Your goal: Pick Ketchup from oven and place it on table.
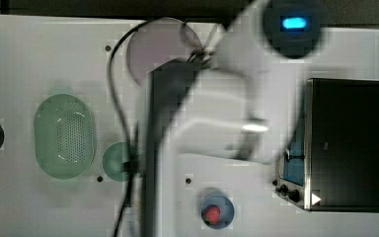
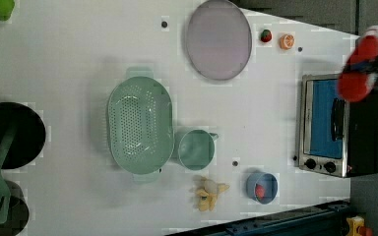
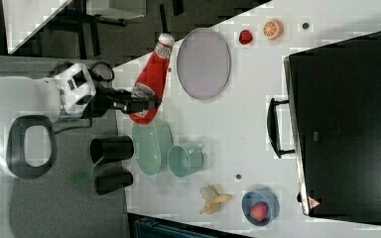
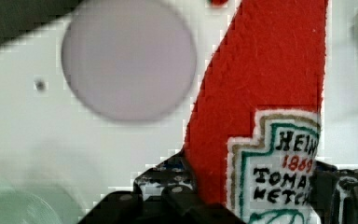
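Observation:
My gripper (image 3: 146, 105) is shut on the lower body of the ketchup (image 3: 153, 74), a red bottle with a white cap and a white-and-red label. It holds the bottle in the air, clear of the table (image 3: 258, 99). In the wrist view the ketchup (image 4: 261, 84) stands between the dark fingers (image 4: 177, 196), above the white table (image 4: 28, 121). In the left view the ketchup (image 2: 362, 69) shows over the far corner of the oven (image 2: 325, 123). The oven (image 1: 345, 143) has its blue glass door shut. The arm (image 1: 212, 123) stretches across the top view.
On the table are a grey plate (image 2: 219, 39), a green colander (image 2: 140, 123), a green cup (image 2: 194, 150), a banana (image 2: 209, 192) and a blue bowl (image 2: 262, 187) holding a strawberry. Another strawberry (image 2: 266, 35) and an orange slice (image 2: 286, 41) lie beyond the plate.

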Available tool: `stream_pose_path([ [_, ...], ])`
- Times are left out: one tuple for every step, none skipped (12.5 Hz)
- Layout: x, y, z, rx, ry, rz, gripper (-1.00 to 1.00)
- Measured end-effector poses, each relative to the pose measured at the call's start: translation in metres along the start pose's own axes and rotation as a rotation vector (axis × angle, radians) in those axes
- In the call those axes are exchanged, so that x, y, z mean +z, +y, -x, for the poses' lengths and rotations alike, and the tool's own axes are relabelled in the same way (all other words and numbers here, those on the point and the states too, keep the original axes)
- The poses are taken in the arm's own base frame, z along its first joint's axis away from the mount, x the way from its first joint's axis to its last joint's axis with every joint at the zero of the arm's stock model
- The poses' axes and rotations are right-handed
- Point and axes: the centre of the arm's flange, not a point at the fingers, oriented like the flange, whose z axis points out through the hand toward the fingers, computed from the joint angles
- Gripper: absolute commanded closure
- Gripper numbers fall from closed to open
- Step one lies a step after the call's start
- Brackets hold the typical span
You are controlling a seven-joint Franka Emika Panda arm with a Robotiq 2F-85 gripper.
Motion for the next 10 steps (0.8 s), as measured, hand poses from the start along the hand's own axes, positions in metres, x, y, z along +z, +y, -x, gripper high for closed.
stream_pose_path([
  [0.024, -0.016, 0.012, -0.033, -0.032, 0.04, -0.29],
  [0.046, -0.03, 0.022, -0.039, -0.055, 0.05, -0.29],
  [0.069, -0.039, 0.033, -0.035, -0.08, 0.072, -0.29],
  [0.09, -0.043, 0.039, -0.042, -0.089, 0.098, -0.29],
  [0.11, -0.043, 0.045, -0.036, -0.089, 0.093, -0.29],
  [0.129, -0.039, 0.047, -0.018, -0.075, 0.087, -0.29],
  [0.146, -0.03, 0.051, 0.008, -0.056, 0.085, -0.29],
  [0.161, -0.021, 0.055, 0.03, -0.062, 0.09, -0.29],
  [0.177, -0.014, 0.06, 0.046, -0.077, 0.091, -0.29],
  [0.195, -0.007, 0.063, 0.052, -0.089, 0.104, -0.29],
])
